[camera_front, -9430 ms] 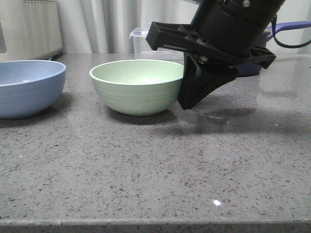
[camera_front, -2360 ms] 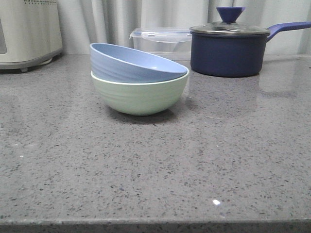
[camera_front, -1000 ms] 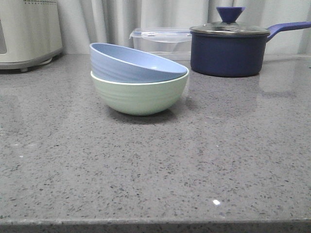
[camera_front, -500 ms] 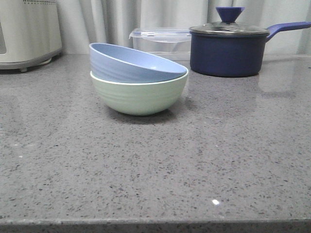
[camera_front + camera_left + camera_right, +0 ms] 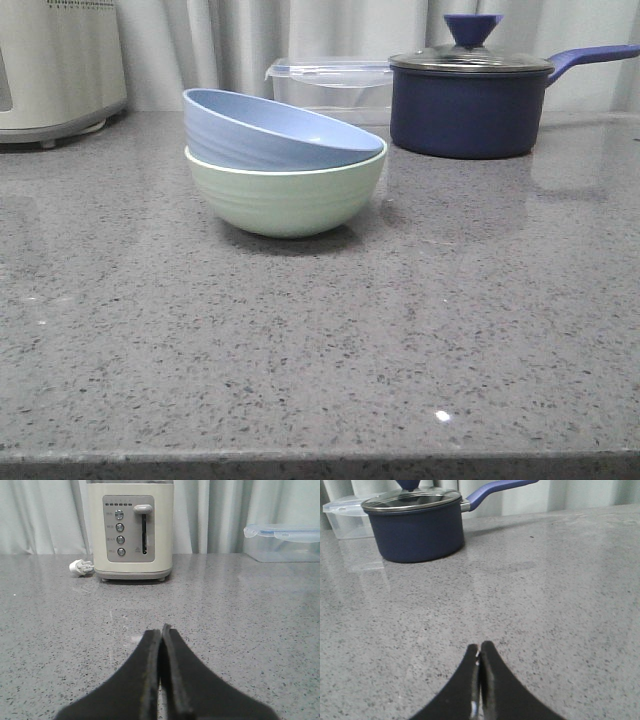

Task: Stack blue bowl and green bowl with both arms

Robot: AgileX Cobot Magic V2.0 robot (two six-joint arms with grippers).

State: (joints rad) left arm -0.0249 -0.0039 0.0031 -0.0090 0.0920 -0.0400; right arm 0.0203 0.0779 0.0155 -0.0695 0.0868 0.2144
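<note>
The blue bowl (image 5: 270, 130) sits tilted inside the green bowl (image 5: 285, 200) on the grey counter, in the middle of the front view. Its left rim stands higher than its right rim. Neither arm shows in the front view. My left gripper (image 5: 161, 630) is shut and empty above bare counter, facing the toaster. My right gripper (image 5: 479, 646) is shut and empty above bare counter, facing the saucepan. Neither bowl shows in the wrist views.
A dark navy lidded saucepan (image 5: 470, 105) with a blue handle stands at the back right and shows in the right wrist view (image 5: 417, 527). A clear lidded container (image 5: 330, 85) is behind the bowls. A cream toaster (image 5: 131, 527) stands at the back left.
Early on the blue bowl stood apart at the left with the right gripper at the green bowl's rim. Since then it lies inside the green bowl and both arms have left the front view.
</note>
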